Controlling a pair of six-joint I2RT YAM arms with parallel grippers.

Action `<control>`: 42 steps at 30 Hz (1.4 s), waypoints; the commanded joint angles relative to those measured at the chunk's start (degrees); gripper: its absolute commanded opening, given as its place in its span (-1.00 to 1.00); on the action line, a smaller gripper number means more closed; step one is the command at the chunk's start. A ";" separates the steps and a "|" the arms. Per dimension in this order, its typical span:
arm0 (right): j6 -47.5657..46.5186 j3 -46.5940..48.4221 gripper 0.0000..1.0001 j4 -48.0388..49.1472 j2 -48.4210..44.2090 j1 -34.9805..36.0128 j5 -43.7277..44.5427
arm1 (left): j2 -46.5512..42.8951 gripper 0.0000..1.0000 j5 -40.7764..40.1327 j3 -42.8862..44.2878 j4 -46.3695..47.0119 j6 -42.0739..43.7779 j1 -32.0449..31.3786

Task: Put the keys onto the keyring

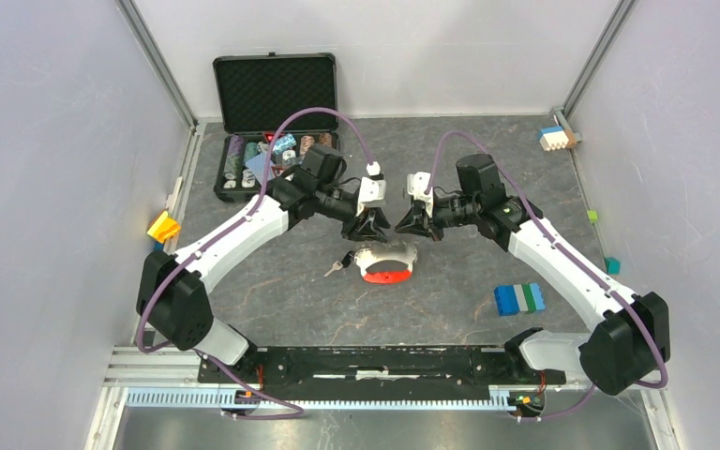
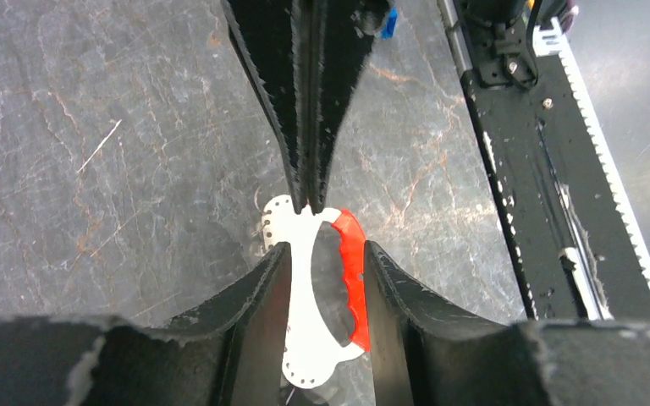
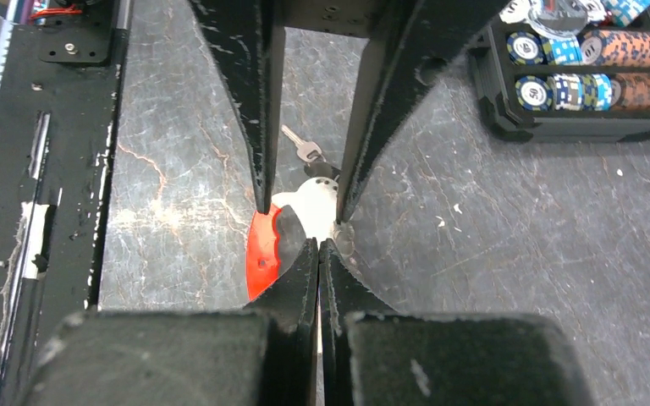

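Holds the left gripper (image 1: 370,225) in the air above the keyring, jaws half apart. Holds the right gripper (image 1: 413,221) above it too, closed tight on nothing. On the table (image 1: 469,248), with the key (image 1: 336,268) just beside, toward the left arm.

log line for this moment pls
left gripper: part open above keyring | right gripper: shut, tips above keyring | key: on table beside keyring

keyring (image 2: 351,262) partly behind both jaws
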 commanded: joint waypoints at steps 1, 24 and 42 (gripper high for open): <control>1.64 1.74 -1.00 2.07 -0.05 0.04 3.92 | -2.90 -0.11 -2.37 1.10 -3.64 7.89 0.00; -7.77 -1.71 0.31 -6.01 15.87 1.03 24.44 | -15.88 0.54 -21.14 -18.52 -5.25 -3.29 14.21; 2.23 0.04 0.13 -4.95 25.10 -0.89 25.09 | -16.55 0.54 -17.60 -19.68 -3.39 -5.67 14.25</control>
